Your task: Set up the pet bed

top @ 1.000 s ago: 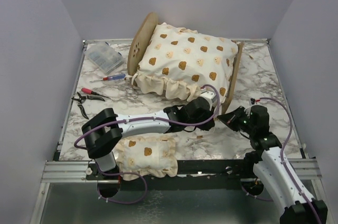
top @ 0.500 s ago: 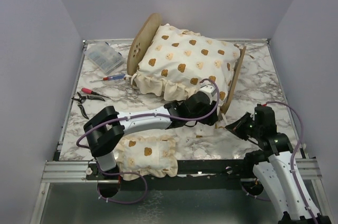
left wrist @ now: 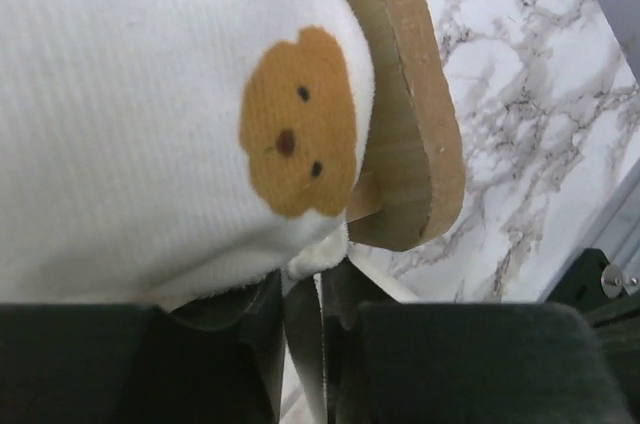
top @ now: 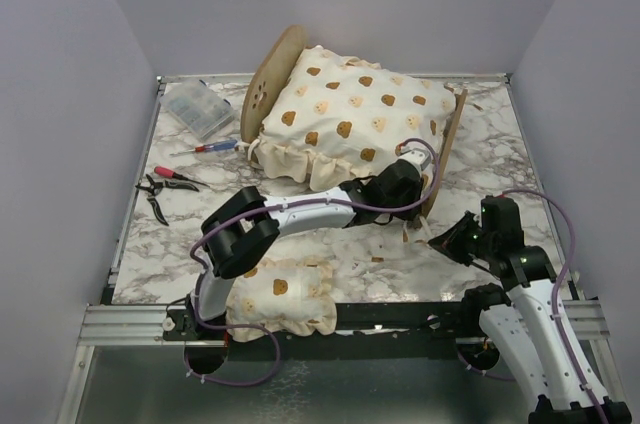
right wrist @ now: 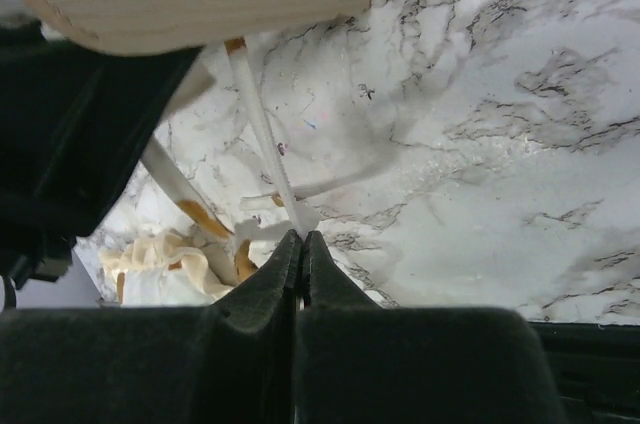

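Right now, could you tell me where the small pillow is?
In the top view, the small pillow lies at the table's near-left edge, beside the left arm's base.

The white-and-black left arm [top: 300, 209] rises from its base at the near left, folds at a black elbow [top: 240, 234] and stretches low to the right and away, its black wrist [top: 395, 184] reaching past the middle. Its jaws stand close together with a slim gap; whether they grip anything cannot be told. The white-and-black right arm [top: 535, 319] leans up and inward, its dark wrist [top: 495, 229] turned left, jaws pressed fully together.
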Controlling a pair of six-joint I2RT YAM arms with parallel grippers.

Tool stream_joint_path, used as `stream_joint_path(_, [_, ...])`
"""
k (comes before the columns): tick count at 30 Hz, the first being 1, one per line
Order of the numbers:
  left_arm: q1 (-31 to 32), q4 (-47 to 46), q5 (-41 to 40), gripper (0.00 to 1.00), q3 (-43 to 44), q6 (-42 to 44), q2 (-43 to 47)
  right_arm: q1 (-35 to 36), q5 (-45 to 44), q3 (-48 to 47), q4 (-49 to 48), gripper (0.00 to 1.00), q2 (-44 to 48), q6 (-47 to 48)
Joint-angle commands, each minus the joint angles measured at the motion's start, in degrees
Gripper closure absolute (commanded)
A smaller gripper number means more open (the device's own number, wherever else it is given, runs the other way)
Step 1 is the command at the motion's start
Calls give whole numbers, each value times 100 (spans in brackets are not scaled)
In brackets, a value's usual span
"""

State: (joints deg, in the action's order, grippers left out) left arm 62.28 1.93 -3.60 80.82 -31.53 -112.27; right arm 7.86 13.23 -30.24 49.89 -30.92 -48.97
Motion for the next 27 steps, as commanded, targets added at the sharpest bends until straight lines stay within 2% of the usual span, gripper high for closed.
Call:
stream_joint_path(1, [-285,7,-166,84,742,401,-380,5,-64,25,88,99,-96,139])
stream_joint_path(7, [-550,109,-23,86,1478,550,-850,5,-84,264,-254,99,-412,114])
stream_joint_path(10, [-564,132,137,79,1370,470,-745,5,-153,316,-412,99,-471,55])
stream_joint_path(18, [-336,132,539,52,138,-33,242,5,-143,361,-497,99,-442,33])
stream_joint_path(23, [-117,19,233,51,-883,-445,1087,5,-36,434,-614,99,-339,-56])
stream_joint_path(27, [160,-587,201,51,-1651,-871,1655,5,29,633,-977,99,-179,-508])
